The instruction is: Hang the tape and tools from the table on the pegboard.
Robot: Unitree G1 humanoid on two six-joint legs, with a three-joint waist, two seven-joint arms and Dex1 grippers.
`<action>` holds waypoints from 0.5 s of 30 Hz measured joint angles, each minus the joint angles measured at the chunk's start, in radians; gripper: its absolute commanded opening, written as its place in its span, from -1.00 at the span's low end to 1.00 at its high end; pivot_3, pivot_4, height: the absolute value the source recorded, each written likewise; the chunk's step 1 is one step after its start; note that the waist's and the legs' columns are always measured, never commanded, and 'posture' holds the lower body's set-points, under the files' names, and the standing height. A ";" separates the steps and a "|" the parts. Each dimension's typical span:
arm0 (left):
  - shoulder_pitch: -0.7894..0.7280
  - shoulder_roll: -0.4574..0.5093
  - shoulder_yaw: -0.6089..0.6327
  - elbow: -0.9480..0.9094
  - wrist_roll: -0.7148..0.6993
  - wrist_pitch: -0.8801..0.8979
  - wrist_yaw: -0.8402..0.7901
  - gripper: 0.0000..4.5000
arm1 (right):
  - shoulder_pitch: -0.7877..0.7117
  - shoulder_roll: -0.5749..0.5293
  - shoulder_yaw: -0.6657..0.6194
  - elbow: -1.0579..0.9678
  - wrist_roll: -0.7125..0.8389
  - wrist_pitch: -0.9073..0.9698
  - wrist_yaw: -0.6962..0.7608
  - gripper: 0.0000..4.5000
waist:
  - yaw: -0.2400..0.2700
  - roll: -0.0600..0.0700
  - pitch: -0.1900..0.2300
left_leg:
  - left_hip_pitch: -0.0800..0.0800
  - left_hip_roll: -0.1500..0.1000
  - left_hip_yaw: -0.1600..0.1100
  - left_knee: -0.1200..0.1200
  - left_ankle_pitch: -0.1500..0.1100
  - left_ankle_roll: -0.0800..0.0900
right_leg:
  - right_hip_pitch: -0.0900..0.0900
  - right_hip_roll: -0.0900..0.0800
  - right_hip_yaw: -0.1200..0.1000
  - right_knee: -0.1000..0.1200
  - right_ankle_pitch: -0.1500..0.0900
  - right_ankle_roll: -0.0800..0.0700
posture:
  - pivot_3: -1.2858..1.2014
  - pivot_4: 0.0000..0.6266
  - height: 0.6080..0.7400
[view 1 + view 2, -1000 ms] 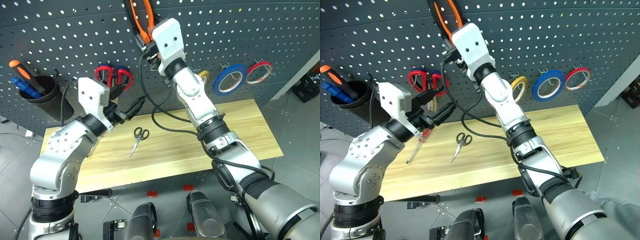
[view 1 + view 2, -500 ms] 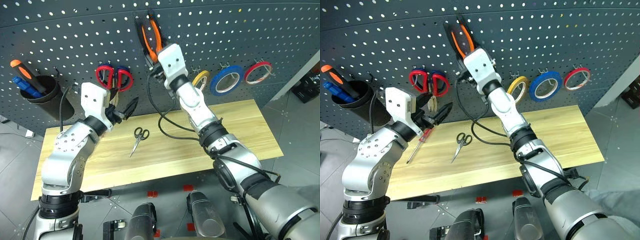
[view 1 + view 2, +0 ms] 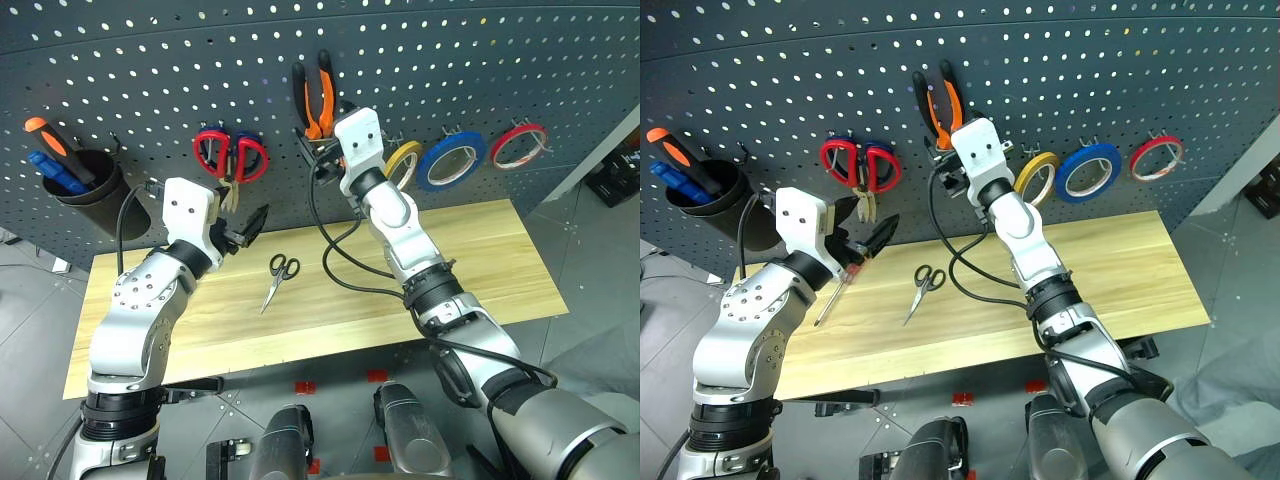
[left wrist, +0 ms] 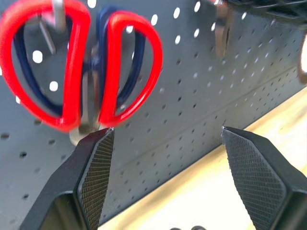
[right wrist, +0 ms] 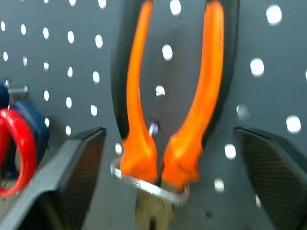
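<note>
pliers (image 5: 170, 120) on pegboard (image 5: 278, 72) hook | between parted right hand (image 5: 168, 158) fingers, untouched

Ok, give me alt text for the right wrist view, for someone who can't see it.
The pliers with orange-and-black handles hang nose-down in a metal holder on the dark pegboard, between the open right gripper fingers, which do not touch them. The larger scissors' red handles hang to one side.

Both arms reach forward, left claw (image 4: 165, 179) and right claw (image 5: 165, 184) spread wide.
</note>
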 measured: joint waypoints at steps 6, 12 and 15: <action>0.030 -0.004 -0.029 0.012 0.023 0.073 0.013 0.98 | 0.173 -0.051 0.017 -0.343 0.044 0.292 0.104 1.00 | 0.003 0.000 0.000 | 0.000 0.000 0.000 0.000 0.000 0.000 | 0.000 0.000 0.000 0.000 0.000 0.000 | -0.08 -0.20 1.00; 0.055 0.007 -0.089 0.057 0.091 0.242 0.070 0.98 | 0.420 -0.174 0.072 -0.731 0.196 0.678 0.281 1.00 | 0.014 0.000 0.000 | 0.000 0.000 -0.001 0.000 -0.001 0.001 | 0.000 0.000 0.000 0.000 0.000 0.000 | -0.10 -0.14 1.00; 0.042 0.009 -0.117 0.083 0.112 0.306 0.073 0.98 | 0.510 -0.255 0.097 -0.912 0.298 0.862 0.360 1.00 | 0.020 -0.001 0.000 | 0.000 0.000 -0.001 0.000 -0.001 0.001 | 0.000 0.000 0.000 0.000 0.000 0.000 | -0.10 -0.10 1.00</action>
